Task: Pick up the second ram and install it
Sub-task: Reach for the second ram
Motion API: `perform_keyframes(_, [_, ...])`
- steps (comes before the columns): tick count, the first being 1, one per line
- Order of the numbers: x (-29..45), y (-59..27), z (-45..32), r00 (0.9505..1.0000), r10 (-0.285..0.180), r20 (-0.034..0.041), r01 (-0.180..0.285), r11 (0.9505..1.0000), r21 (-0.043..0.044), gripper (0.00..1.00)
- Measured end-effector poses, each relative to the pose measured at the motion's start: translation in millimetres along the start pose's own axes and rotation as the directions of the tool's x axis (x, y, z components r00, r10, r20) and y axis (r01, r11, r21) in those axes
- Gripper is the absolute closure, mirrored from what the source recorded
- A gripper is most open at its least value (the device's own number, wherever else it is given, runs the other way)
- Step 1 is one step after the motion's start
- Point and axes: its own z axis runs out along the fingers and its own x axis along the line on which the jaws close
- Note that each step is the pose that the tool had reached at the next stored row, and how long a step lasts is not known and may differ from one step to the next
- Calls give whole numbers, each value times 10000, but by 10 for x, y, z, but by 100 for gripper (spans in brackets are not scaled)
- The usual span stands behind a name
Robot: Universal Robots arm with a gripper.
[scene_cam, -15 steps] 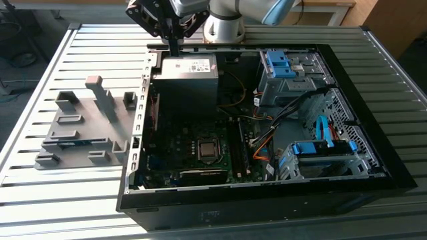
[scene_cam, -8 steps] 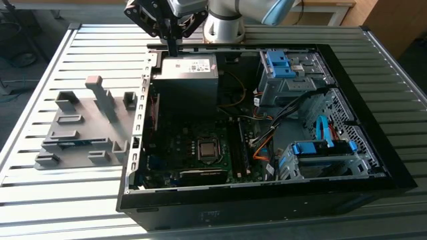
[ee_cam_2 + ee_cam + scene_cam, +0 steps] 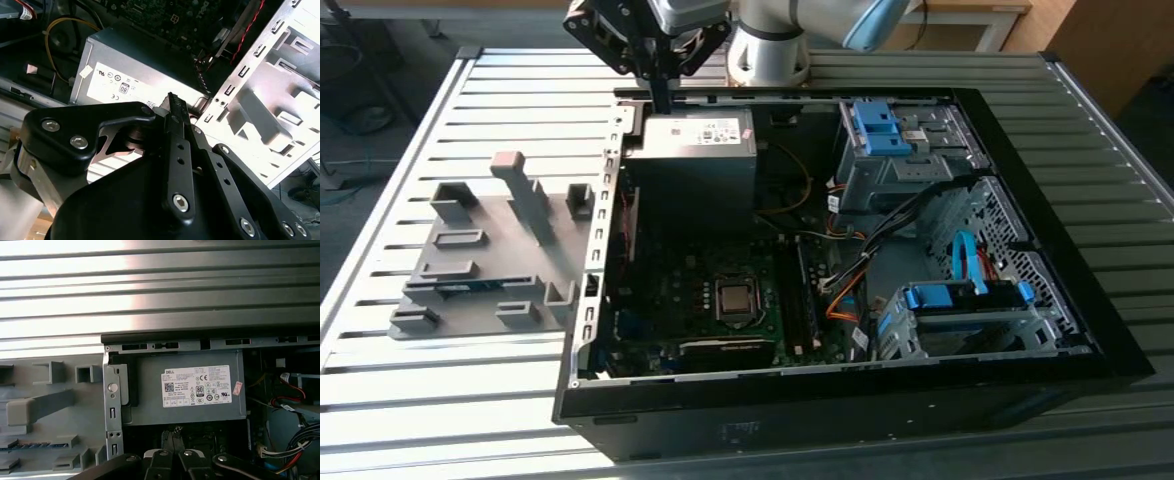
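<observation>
Exterior view, nearest first: a black open-sided computer case (image 3: 854,410) lies flat on the grey slatted metal tabletop (image 3: 400,400). Inside it is a green motherboard (image 3: 680,290) with a square silver processor socket (image 3: 736,298). Blue plastic drive brackets (image 3: 961,295) sit toward the exterior view's right.

Just beside the case, on the exterior view's left, a grey moulded plastic holder tray (image 3: 494,250) rests on the tabletop. The second ram, a thin dark blue-green memory stick (image 3: 454,284), sits in a slot in the near part of that tray, well apart from the arm. In the first wrist view it shows as a dark strip (image 3: 30,445) seated in the tray (image 3: 55,405).

Farther back, a grey metal power supply box (image 3: 700,135) with a white label fills the case's far corner, seen in both wrist views (image 3: 185,390) (image 3: 130,70).

The arm's black gripper (image 3: 663,103) hangs over that box, pointing down, near its far edge. The jaws look pressed together with nothing between them; both wrist views (image 3: 172,97) (image 3: 172,437) agree.

Behind it stands the silver-grey arm base (image 3: 767,50).
</observation>
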Motion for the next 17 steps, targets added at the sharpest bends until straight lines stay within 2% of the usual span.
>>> perform_keyframes(17, [97,-8,6,10000,1,-8,-1,10000,0,89])
